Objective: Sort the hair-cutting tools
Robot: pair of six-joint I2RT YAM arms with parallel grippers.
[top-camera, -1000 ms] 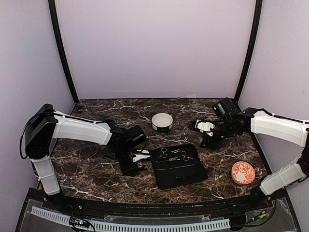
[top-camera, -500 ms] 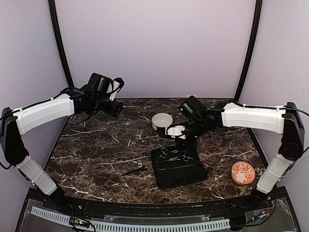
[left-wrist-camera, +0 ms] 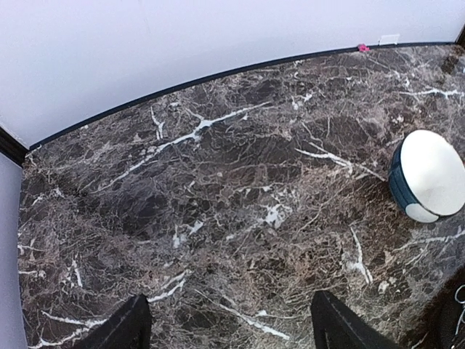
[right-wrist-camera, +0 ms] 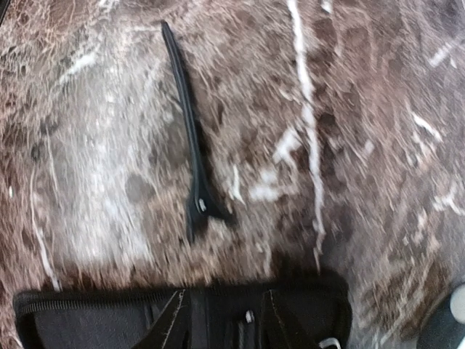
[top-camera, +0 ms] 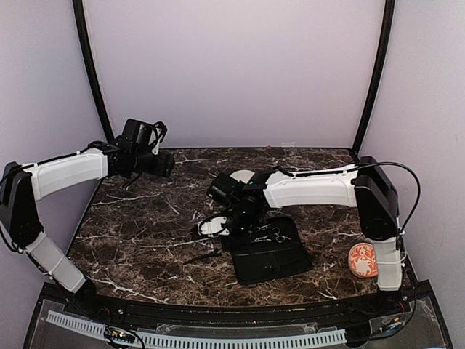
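- The right end effector (top-camera: pixel 212 226) is being held low over the worktop (top-camera: pixel 138 218), just left of the black case (top-camera: pixel 270 260). Whether it is open or closed cannot be told from these blurred views, and nothing is being shown in its grasp.
- A thin black clip (right-wrist-camera: pixel 190 138) is being framed directly under its wrist camera, lying loose on the marble, near the case's edge but apart from it.
- Several silver scissors (top-camera: pixel 270 234) are being carried on the case's far half, beside the arm.
- The left end effector (left-wrist-camera: pixel 229 336) is being held high over the back-left corner, its fingers (left-wrist-camera: pixel 125 329) spread wide with nothing between them.
- No tool is being shown in the white bowl (left-wrist-camera: pixel 430 173) or on the orange patterned dish (top-camera: pixel 363 259).
- Sorting is being judged nearly finished, with the loose clip the likely next pick.
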